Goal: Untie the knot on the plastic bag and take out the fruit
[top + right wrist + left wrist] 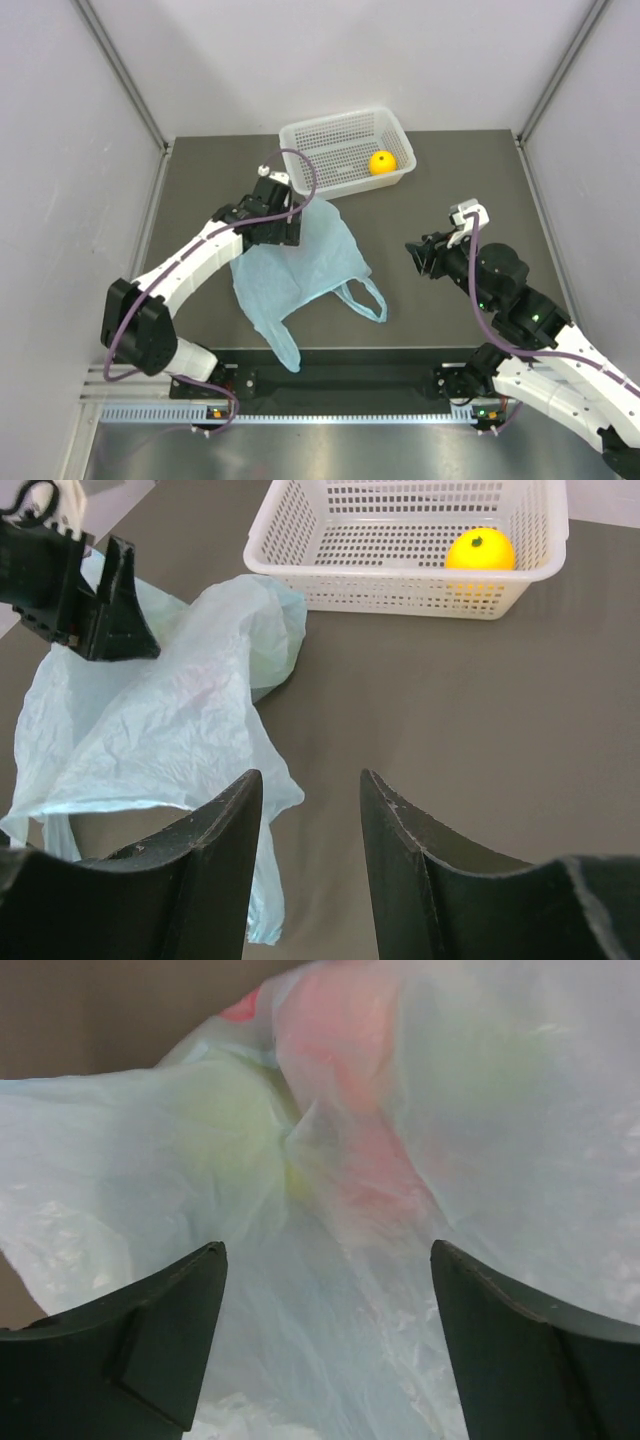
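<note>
Top external view: a white plastic basket with little holes [300,165] sits at the far edge of the dark table [460,190]. One round yellow-orange fruit [381,162] lies in the basket's right corner. A thin, crinkly, light-blue plastic bag [300,280] lies on the middle of the table, near the basket. A loop handle [365,300] lies loose on the bag's right side. A thin end of the bag reaches the table's near edge.

The left gripper [286,232] hangs over the far end of the bag. In the left wrist view its fingers [150,1330] are spread wide, with bag plastic between them. A green round shape [215,1130] and a red round shape [340,1090] show through the plastic just past the fingertips.

The right gripper [418,256] is off to the right, apart from the bag. Its fingers are spread and hold nothing. Bare table lies between it and the bag, and between it and the basket.
</note>
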Robot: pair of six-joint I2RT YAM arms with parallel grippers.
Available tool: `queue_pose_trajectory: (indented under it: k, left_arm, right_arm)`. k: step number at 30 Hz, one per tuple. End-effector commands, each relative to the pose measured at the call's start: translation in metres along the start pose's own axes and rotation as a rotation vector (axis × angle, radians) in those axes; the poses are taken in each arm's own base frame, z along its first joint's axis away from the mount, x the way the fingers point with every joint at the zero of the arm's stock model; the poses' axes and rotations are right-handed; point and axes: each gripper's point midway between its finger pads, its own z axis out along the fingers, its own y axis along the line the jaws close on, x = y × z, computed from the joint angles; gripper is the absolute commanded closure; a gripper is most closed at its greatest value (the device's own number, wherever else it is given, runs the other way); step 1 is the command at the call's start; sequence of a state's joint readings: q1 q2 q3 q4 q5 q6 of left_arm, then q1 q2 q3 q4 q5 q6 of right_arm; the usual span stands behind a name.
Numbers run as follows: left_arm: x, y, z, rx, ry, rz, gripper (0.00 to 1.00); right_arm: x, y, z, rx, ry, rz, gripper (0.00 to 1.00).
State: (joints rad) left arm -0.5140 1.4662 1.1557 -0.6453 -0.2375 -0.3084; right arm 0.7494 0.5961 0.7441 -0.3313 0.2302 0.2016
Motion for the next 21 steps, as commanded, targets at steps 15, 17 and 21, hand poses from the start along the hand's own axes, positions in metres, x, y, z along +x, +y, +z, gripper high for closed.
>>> queue_pose_trajectory:
  k: [15, 17, 21]
  left_arm:
    - [-0.057, 0.004, 0.030, -0.053, -0.163, -0.080, 0.01]
    - [-0.058, 0.005, 0.037, -0.060, -0.155, -0.081, 0.02]
    - [-0.061, 0.006, 0.047, -0.062, -0.159, -0.083, 0.17]
  right_arm:
    - [0.001, 0.000, 0.002, -0.007, 0.012, -0.019, 0.56]
    - [0.000, -0.001, 0.001, -0.004, 0.011, -0.019, 0.56]
    - [-0.001, 0.000, 0.000, -0.007, 0.007, -0.020, 0.57]
